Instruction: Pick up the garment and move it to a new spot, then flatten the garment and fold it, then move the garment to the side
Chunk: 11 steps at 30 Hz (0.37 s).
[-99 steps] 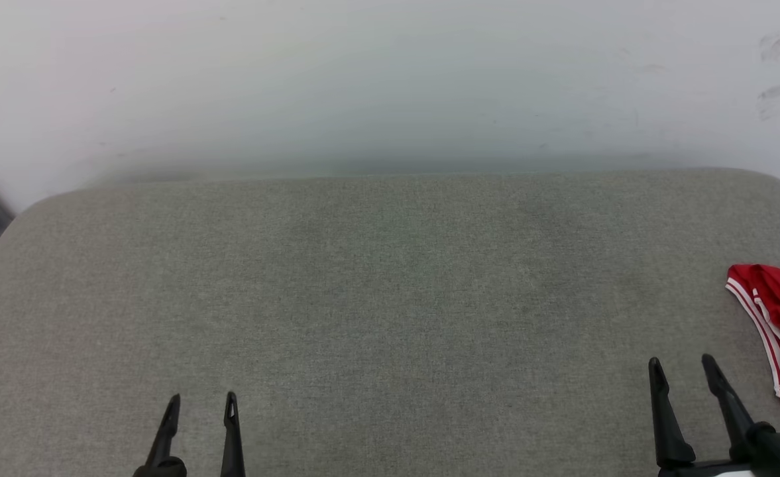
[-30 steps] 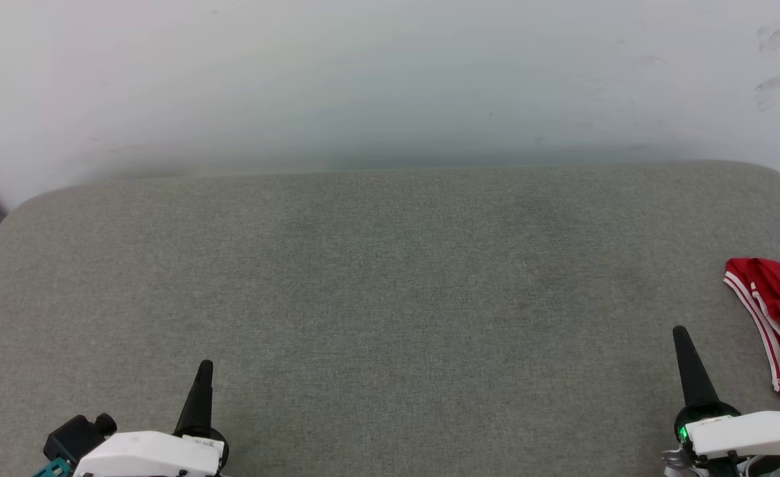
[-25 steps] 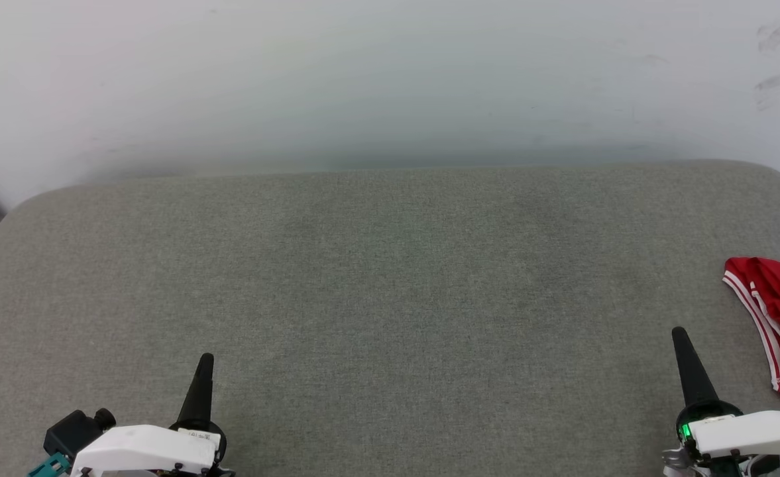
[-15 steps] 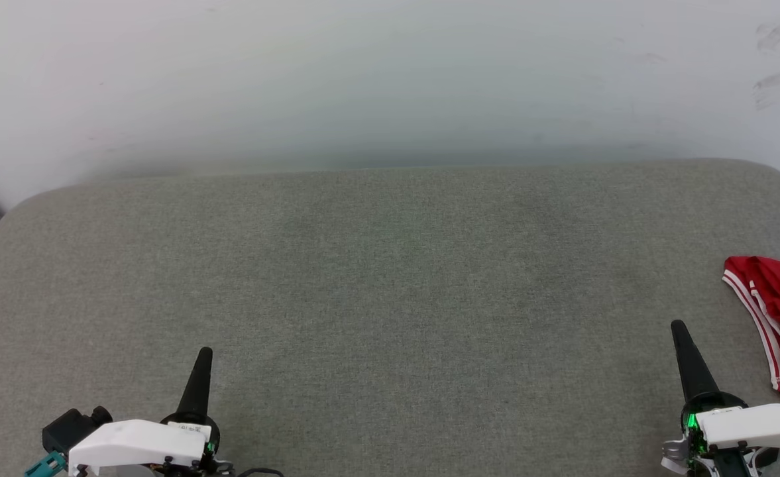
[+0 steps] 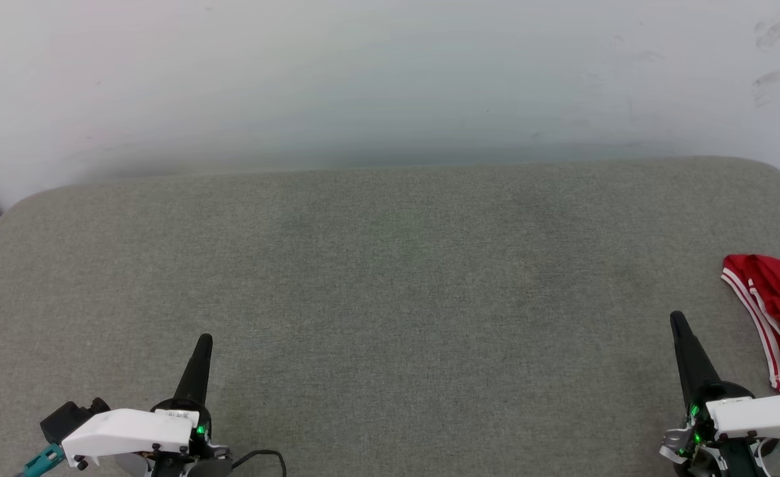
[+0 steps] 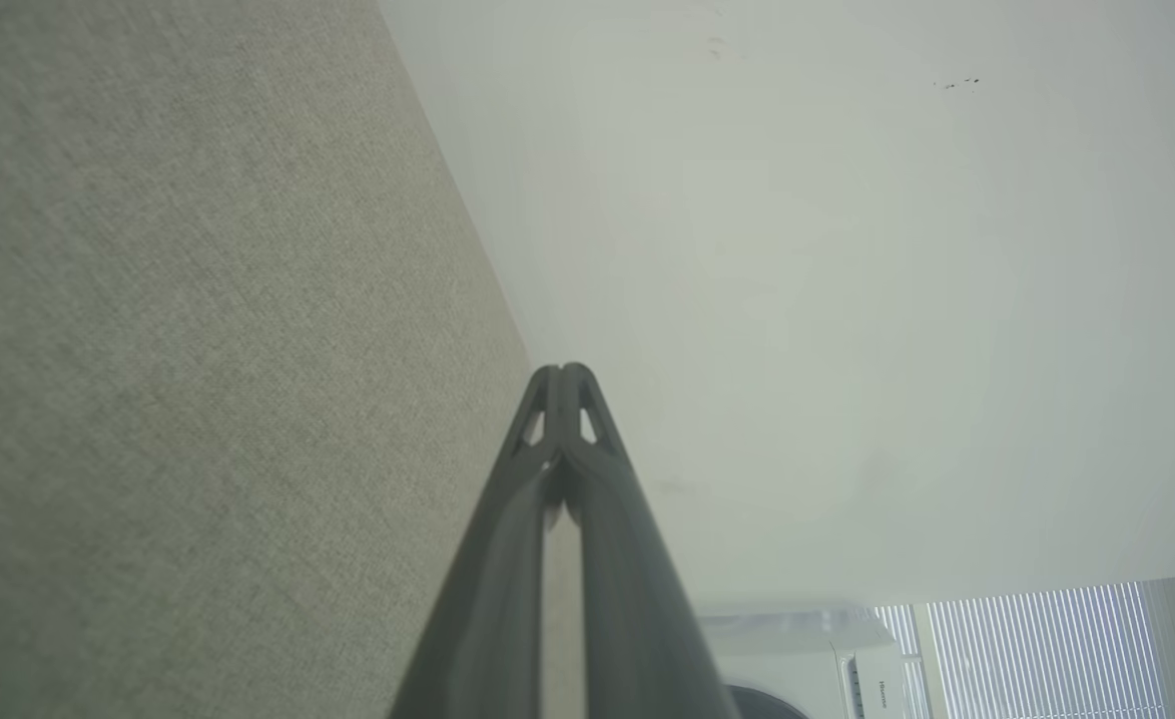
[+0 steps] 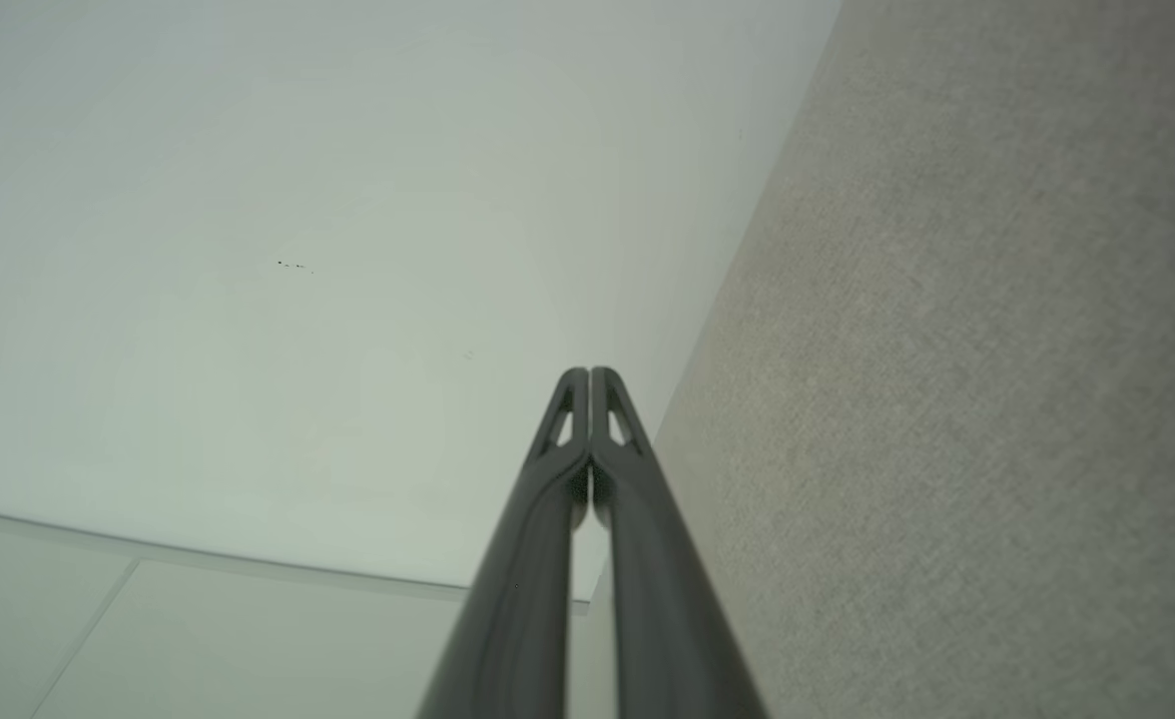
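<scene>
The red garment [image 5: 779,311] with red-and-white striped trim lies bunched at the right edge of the grey padded surface [image 5: 390,285], partly cut off by the frame. My right gripper [image 5: 678,321] is shut, empty, just left of the garment near the front edge. My left gripper [image 5: 205,342] is shut and empty at the lower left. In the left wrist view my left gripper [image 6: 564,371] has its fingertips pressed together, turned sideways. In the right wrist view my right gripper [image 7: 588,373] is likewise closed tip to tip.
A pale wall [image 5: 390,79] runs behind the padded surface, with scuff marks at the upper right. A white appliance [image 6: 807,659] and window blinds [image 6: 1046,649] appear past the surface's end in the left wrist view. A cable [image 5: 260,457] trails by the left wrist.
Both grippers went from open to shut since the oldest frame. Over the last second both arms slid slightly forward, showing more of the wrists. The garment has stayed put.
</scene>
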Motion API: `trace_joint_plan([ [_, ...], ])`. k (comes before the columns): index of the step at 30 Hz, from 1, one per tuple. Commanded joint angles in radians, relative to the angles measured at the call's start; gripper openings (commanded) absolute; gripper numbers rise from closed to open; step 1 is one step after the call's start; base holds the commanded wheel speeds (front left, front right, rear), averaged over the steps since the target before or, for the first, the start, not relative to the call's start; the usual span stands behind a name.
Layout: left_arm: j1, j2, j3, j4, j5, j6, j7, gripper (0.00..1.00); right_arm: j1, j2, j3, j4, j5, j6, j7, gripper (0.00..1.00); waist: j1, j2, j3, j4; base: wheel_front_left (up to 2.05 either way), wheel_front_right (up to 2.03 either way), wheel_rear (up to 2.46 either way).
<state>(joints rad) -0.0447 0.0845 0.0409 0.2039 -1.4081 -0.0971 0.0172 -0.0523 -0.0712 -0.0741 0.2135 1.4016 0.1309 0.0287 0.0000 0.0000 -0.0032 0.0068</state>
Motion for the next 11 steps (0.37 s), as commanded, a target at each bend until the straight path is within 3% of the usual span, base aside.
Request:
trace_joint_plan([
  [1,-0.015,0.003,0.005,0.001,-0.017,-0.007,0.005,0.0,-0.022,-0.004,-0.002,0.0,0.017,0.0,0.008,0.0,0.0,0.0,0.0,0.0,0.0,0.0,0.0],
  [11,-0.034,0.0,0.016,0.016,-0.099,-0.019,0.026,0.0,-0.038,-0.002,-0.006,0.01,0.098,0.0,0.028,0.0,0.0,0.0,0.002,-0.002,0.0,0.0,0.0],
])
